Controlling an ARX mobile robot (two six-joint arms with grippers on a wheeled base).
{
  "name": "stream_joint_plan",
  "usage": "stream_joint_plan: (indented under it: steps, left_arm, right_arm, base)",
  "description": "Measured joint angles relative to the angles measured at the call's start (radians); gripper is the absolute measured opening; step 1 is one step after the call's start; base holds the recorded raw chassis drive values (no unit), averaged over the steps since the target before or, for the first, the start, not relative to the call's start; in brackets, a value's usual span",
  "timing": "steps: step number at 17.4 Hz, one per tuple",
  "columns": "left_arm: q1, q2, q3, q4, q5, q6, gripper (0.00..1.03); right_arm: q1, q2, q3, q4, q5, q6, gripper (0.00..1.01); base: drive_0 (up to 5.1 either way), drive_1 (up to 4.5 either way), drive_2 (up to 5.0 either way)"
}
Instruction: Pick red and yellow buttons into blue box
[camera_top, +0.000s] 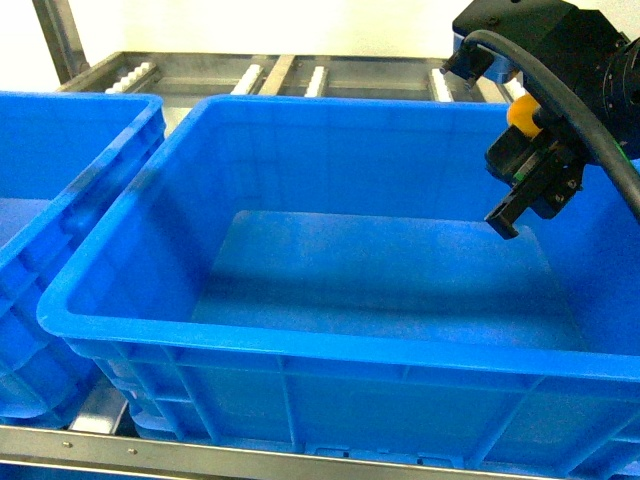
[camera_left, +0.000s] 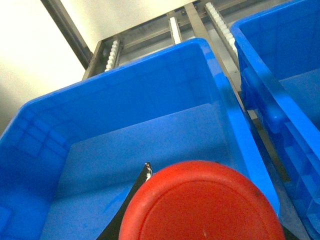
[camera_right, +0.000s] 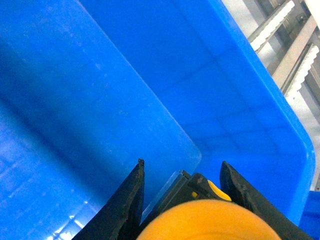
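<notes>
Right tool (camera_top: 522, 196) clenched on yellow button (camera_top: 522, 115), poised over far-right corner of box (camera_top: 300, 345), ready for drop. Box floor bare. Left tool grasping red button (camera_left: 200, 202), parked over left bin (camera_left: 60, 150), likely awaiting turn.

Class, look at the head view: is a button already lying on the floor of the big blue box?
No. The blue box shows only bare floor; the yellow button is in the right gripper.
</notes>
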Motion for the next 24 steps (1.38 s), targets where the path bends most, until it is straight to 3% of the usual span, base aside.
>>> stream_joint_plan:
  steps: [8,9,13,14,24]
  left_arm:
    - [0.000,0.000,0.000,0.000,0.000,0.000,0.25]
    - [0.000,0.000,0.000,0.000,0.000,0.000,0.25]
    - [0.000,0.000,0.000,0.000,0.000,0.000,0.25]
    - [0.000,0.000,0.000,0.000,0.000,0.000,0.25]
    - [0.000,0.000,0.000,0.000,0.000,0.000,0.25]
  right_arm:
    - [-0.013,0.031,0.011,-0.011,0.020,-0.010,0.39]
    - [-0.013,0.031,0.011,-0.010,0.020,-0.013,0.45]
    - [-0.013,0.031,0.011,-0.008,0.020,-0.014,0.93]
    - [-0.013,0.031,0.011,-0.008,0.020,-0.014,1.00]
    - [-0.013,0.031,0.011,-0.008,0.020,-0.014,0.98]
  base:
    - [0.0,0.00,0.0]
    - [0.0,0.00,0.0]
    - [0.0,0.00,0.0]
    - [0.0,0.00,0.0]
    - [0.0,0.00,0.0]
